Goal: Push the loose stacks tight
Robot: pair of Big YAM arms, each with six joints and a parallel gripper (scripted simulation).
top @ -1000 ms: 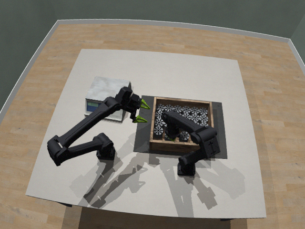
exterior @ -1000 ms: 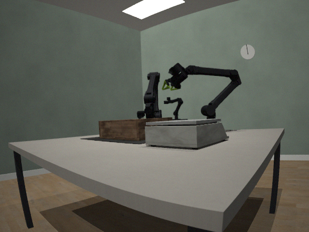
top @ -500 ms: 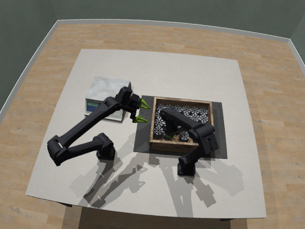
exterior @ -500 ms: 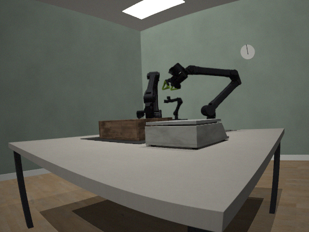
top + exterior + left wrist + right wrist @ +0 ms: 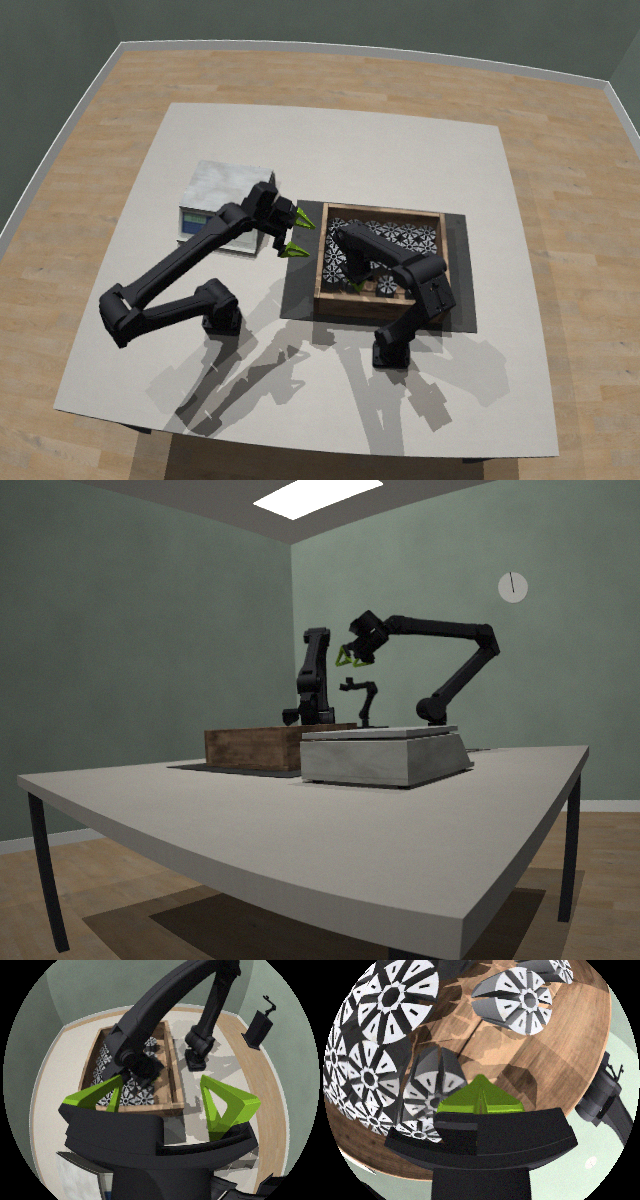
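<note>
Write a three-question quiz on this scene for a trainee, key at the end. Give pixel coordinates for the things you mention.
1. True or false: the right arm's tool (image 5: pixel 358 285) (image 5: pixel 480 1105) is shut.
2. Multiple choice: what does the wooden crate (image 5: pixel 368 305) (image 5: pixel 245 748) (image 5: pixel 174 1077) stand on?
a) the scale
b) a dark mat (image 5: pixel 457 268) (image 5: pixel 188 767)
c) the floor
3. Fill in the blank: the left arm's tool (image 5: pixel 303 236) (image 5: pixel 353 663) (image 5: pixel 162 1090) is ____, and holds nothing.

Key: 1 true; 2 b; 3 open
</note>
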